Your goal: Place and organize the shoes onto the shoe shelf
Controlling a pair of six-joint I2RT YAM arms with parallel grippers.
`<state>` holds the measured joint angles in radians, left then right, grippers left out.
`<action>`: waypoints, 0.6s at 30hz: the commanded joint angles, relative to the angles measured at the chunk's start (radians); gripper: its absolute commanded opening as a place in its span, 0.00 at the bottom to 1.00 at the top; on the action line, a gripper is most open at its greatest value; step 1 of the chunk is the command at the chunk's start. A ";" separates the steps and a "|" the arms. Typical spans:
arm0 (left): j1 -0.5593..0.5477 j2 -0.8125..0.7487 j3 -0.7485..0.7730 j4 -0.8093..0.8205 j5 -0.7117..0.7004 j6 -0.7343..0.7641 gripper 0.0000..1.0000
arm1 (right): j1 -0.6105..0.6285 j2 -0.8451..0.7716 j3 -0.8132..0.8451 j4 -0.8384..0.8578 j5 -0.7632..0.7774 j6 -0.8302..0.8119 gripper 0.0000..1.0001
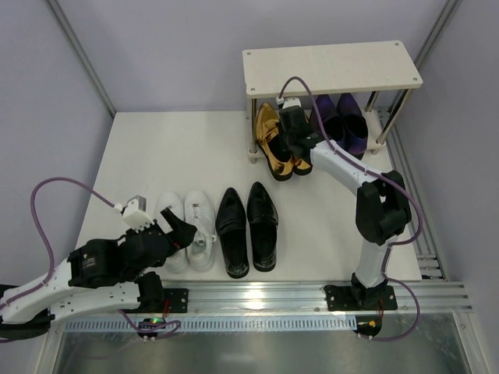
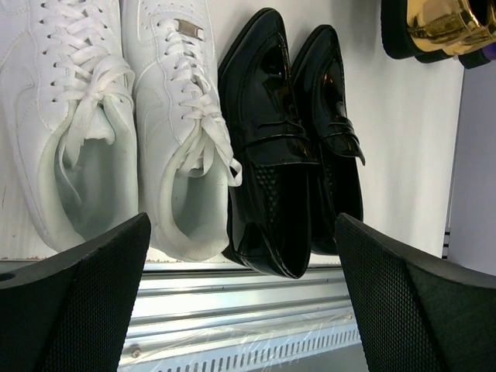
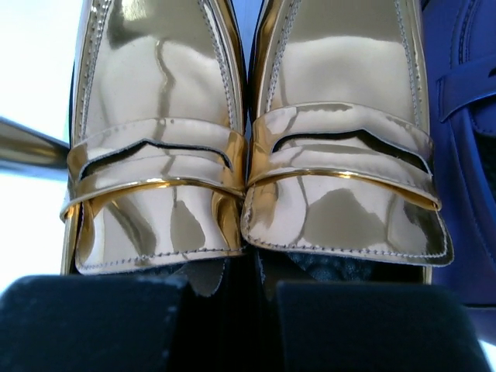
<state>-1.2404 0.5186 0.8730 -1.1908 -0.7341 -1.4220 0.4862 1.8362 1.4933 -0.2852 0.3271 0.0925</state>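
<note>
White table (image 1: pixel 156 156): R claw (image 3: pixel 256 288) pinches gold loafers (image 3: pixel 333 70) by shelf (image 1: pixel 331 66).

Left arm folded low, left gripper (image 1: pixel 184 232) wide open, right arm stretched forward, right gripper (image 1: pixel 295 142) pointing down, fingers pinched close.

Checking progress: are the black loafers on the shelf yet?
No, the black loafers lie on the table beside the white sneakers, away from the shelf.
</note>
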 commanded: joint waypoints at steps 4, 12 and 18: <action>0.004 -0.006 0.038 -0.044 -0.053 -0.034 0.99 | -0.005 0.038 0.237 0.265 -0.025 -0.010 0.04; 0.004 -0.002 0.038 -0.052 -0.056 -0.040 0.99 | -0.023 0.109 0.302 0.279 0.003 0.009 0.04; 0.004 0.000 0.029 -0.035 -0.059 -0.043 0.99 | -0.008 0.049 0.214 0.281 0.189 0.114 0.04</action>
<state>-1.2404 0.5167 0.8803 -1.2297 -0.7437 -1.4399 0.4713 2.0094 1.6825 -0.2367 0.3553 0.1249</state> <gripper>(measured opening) 0.989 0.104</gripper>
